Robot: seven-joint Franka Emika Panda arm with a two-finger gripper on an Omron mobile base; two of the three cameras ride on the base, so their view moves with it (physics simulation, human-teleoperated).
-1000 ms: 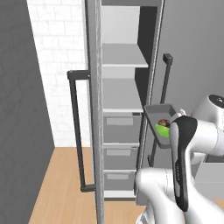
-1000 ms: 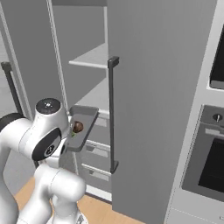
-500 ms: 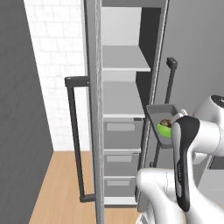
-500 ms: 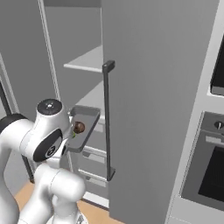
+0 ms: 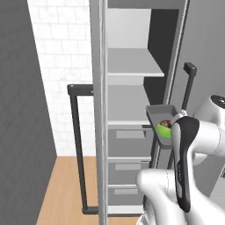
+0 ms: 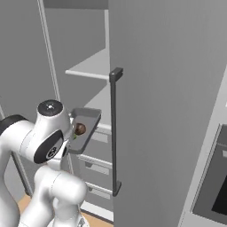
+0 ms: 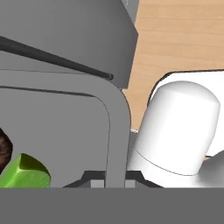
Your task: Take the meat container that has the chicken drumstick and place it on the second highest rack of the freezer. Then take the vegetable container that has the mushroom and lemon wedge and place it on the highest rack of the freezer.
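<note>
- Currently held: the vegetable container (image 5: 161,113), a shallow grey rectangular tray, carried in the air in front of the open freezer (image 5: 132,74), roughly level with the lower visible shelf and well below the upper one.
- Contents: the lemon wedge (image 5: 164,130), bright green, and the mushroom (image 6: 80,129), small and dark brown, both loose at my end of the tray.
- Claw state: my gripper (image 7: 114,183) is clenched on the tray's near rim (image 7: 117,131); the rim runs straight down between my tips in the hand view.
- Handling, as I judge it: stiff, thin-walled, light; the smooth rim looks slippery, and a hold at one edge lets the far end sag or twist.
- Handling of contents: unfixed pieces likely slide or roll on any tilt, so the tray wants keeping level.
- Best hold, in my view: the rim's middle on a long side, as now.
- Hidden: my own arm covers the tray's near end in the left base view, and my tips themselves are barely visible.
- Cut off: the freezer's top; which rack is highest I cannot tell.
- Unclear: the mushroom is cropped in the hand view.
</note>
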